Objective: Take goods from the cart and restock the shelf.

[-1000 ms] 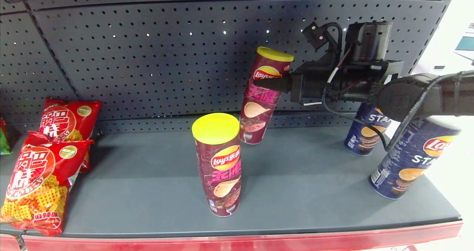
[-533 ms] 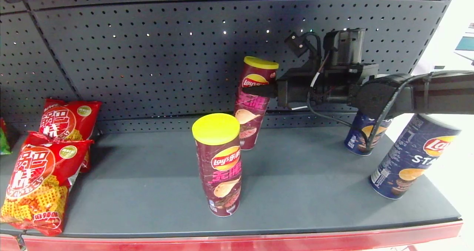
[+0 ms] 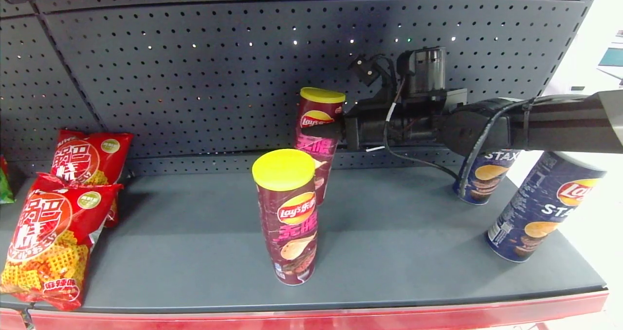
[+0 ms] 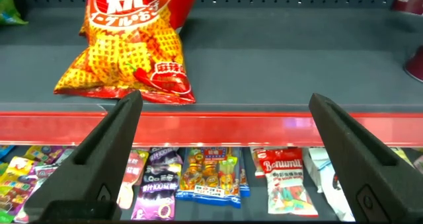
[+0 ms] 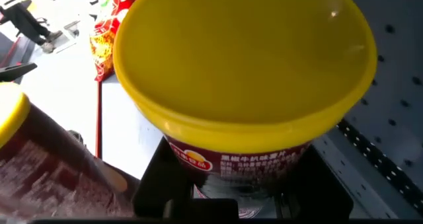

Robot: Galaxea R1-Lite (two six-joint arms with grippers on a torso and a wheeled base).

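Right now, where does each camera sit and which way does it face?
Head view: from above and in front, facing down at the shelf; the right gripper clamps the held can.
Left wrist view: low before the shelf's red edge, facing the snack bag; the open left gripper shows.
Right wrist view: above the held can, looking down on its yellow lid; its own fingers flank the can.
Shared: head and right wrist views both show the held can.

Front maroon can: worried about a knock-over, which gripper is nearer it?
Right. The right gripper grips the rear maroon can just behind the front maroon can; the left gripper hangs open before the shelf edge, facing the red snack bag.
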